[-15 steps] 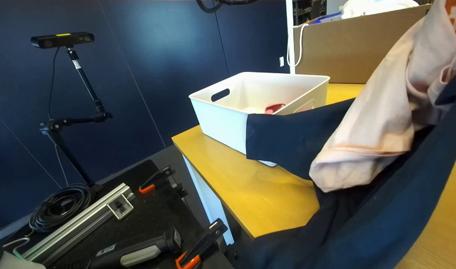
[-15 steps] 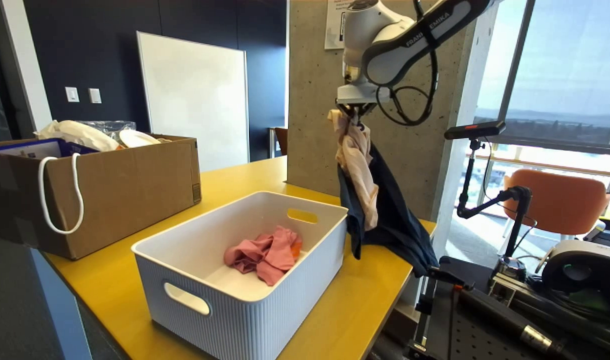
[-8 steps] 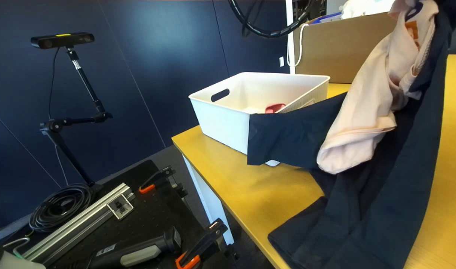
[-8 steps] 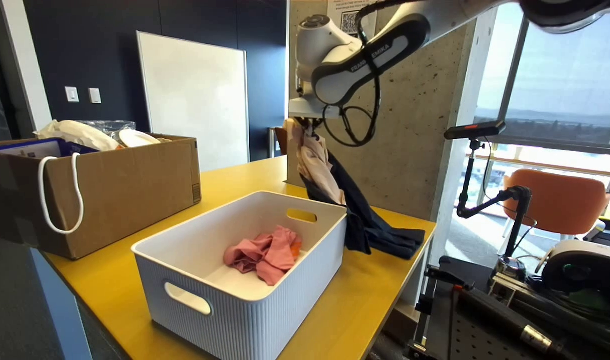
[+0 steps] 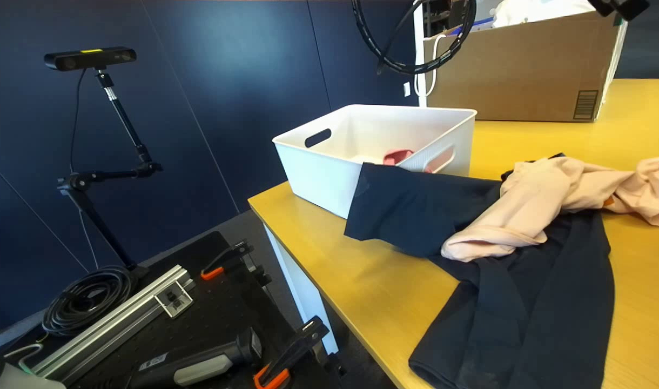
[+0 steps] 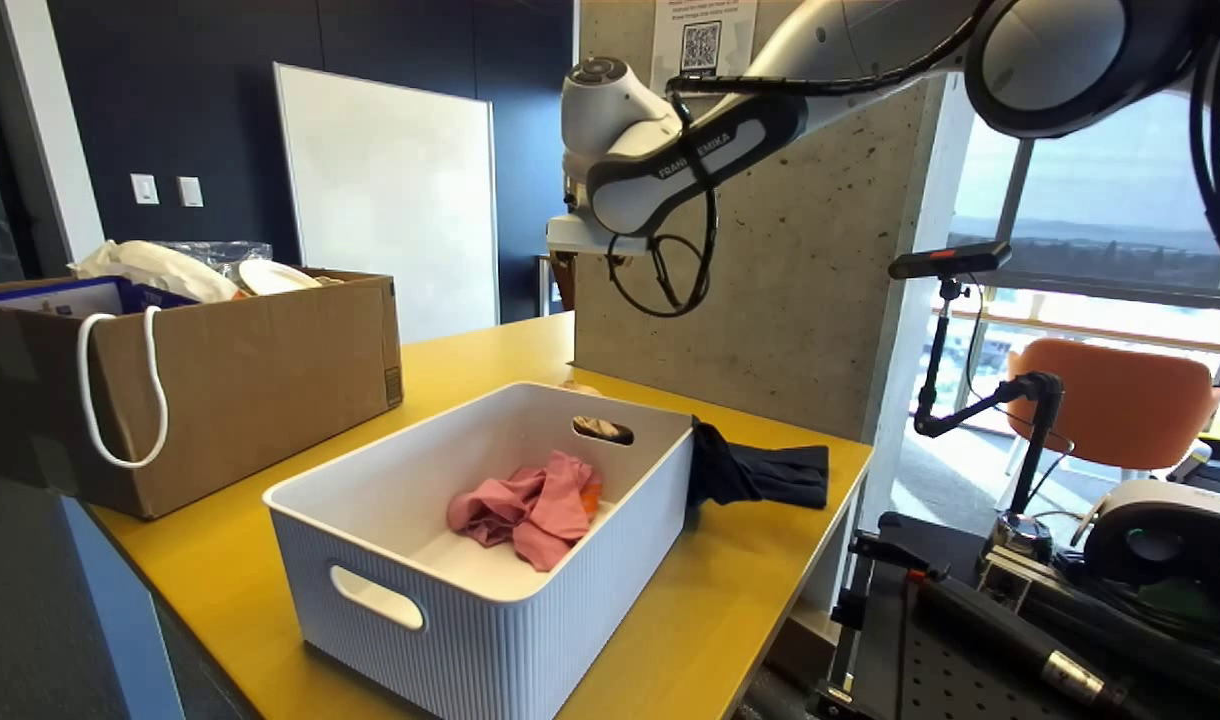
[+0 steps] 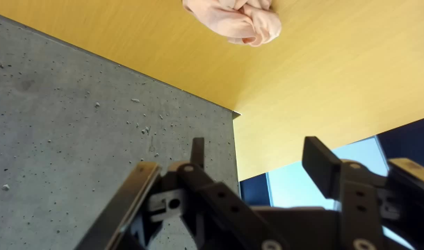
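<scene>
**Gripper [image 7: 257,154] empty, clothes loose on the table [image 7: 337,69]**

In an exterior view, the peach cloth [image 5: 567,186] lies over the navy garment [image 5: 529,324], whose flap reaches the plastic bin [image 5: 318,175]; contact unclear. In an exterior view, pink cloth [image 6: 540,510] sits inside the bin. Wrist view: your fingers [image 7: 198,151] stand spread, nothing between; bunched peach end well apart, concrete pillar [image 7: 111,139] at lower left. Probably best: give the pillar room; for any pinch, bite deep, since loose folds may slip.
</scene>
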Controlling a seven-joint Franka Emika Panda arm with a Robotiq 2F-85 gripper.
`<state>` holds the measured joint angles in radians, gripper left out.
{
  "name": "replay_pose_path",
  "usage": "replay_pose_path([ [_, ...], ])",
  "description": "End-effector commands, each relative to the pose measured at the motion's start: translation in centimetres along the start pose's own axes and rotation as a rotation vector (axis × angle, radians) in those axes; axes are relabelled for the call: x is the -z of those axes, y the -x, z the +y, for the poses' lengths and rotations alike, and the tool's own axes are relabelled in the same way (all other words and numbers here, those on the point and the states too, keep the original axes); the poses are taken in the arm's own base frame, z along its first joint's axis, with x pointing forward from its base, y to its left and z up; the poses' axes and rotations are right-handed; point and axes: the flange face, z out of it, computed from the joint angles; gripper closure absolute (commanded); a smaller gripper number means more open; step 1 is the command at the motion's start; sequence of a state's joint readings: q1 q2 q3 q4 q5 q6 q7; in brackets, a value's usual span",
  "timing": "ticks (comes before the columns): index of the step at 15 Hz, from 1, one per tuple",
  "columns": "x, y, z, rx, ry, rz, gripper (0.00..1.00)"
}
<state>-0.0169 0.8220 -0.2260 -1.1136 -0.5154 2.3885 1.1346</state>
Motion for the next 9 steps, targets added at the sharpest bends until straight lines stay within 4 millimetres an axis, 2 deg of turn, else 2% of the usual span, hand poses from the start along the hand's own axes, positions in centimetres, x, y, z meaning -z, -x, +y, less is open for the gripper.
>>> replay_pose_path([
  [1, 3.2, -1.3, 0.2, 0.051, -0.058, -0.021, 0.0],
  [3, 5.8, -0.9, -0.2, 0.101, -0.104, -0.068, 0.0],
  [5, 9.9, 0.2, -1.1, 0.182, -0.173, -0.126, 0.0],
  [9, 17.3, 4.3, -1.4, 0.301, -0.264, -0.254, 0.0],
])
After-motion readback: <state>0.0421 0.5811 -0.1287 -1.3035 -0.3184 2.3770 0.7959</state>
